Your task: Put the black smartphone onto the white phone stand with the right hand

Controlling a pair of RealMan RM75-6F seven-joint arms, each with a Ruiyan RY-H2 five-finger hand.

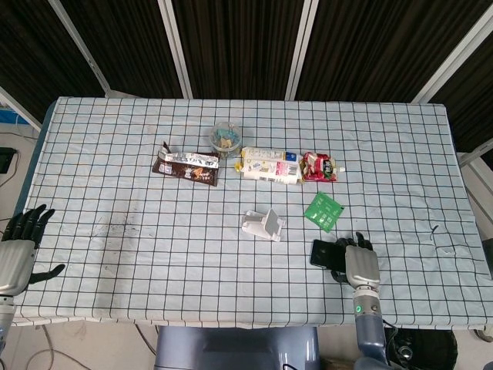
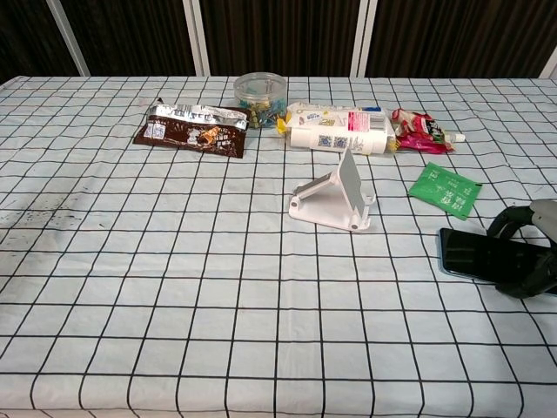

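The black smartphone (image 1: 322, 252) (image 2: 479, 252) lies flat on the checked cloth near the table's front right. My right hand (image 1: 359, 264) (image 2: 529, 252) is over its right end, with fingers curled around both long edges and gripping it. That end of the phone is hidden under the hand. The white phone stand (image 1: 263, 225) (image 2: 335, 198) sits upright a little to the left and further back, with nothing on it. At the table's front left corner my left hand (image 1: 19, 250) is held with fingers apart and holds nothing; it is out of the chest view.
A green sachet (image 1: 323, 210) (image 2: 445, 189) lies just behind the phone, to the right of the stand. Along the back stand a brown snack wrapper (image 1: 186, 165), a clear jar (image 1: 226, 138), a white tube (image 1: 269, 166) and a red packet (image 1: 319, 166).
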